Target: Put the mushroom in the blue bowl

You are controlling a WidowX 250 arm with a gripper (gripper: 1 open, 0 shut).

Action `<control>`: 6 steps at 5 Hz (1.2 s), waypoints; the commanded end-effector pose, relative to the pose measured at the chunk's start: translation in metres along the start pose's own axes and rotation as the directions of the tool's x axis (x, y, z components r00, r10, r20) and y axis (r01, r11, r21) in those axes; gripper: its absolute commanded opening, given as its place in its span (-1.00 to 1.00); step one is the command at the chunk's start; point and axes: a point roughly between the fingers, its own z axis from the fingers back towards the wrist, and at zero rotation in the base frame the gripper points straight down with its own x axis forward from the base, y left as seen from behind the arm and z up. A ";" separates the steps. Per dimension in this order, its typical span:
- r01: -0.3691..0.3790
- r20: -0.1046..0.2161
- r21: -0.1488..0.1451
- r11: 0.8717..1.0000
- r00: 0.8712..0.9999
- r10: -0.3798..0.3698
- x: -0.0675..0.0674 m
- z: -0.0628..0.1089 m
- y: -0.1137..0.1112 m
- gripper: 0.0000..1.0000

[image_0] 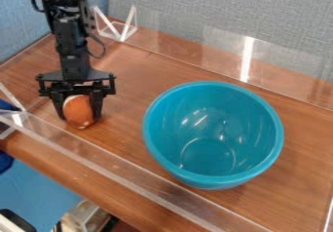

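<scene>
The mushroom, with its glossy orange-brown cap, sits low at the table surface on the left. My gripper points straight down and is shut on it, one black finger on either side of the cap. The blue bowl stands to the right of the gripper on the wooden table, deep, teal and with nothing inside. A hand's width of bare wood separates the bowl's rim from the mushroom.
A clear acrylic wall runs along the table's front edge, and clear panels stand at the back. A white wire stand sits behind the arm at the back left. The wooden tabletop stretches between arm and bowl.
</scene>
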 end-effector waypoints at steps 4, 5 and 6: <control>-0.016 0.071 0.007 1.000 0.997 0.016 0.005 0.015 0.005 -1.00; -0.017 0.073 0.010 1.000 0.997 0.016 0.005 0.015 0.004 -1.00; -0.018 0.076 0.013 1.000 0.997 0.017 0.005 0.014 0.004 -1.00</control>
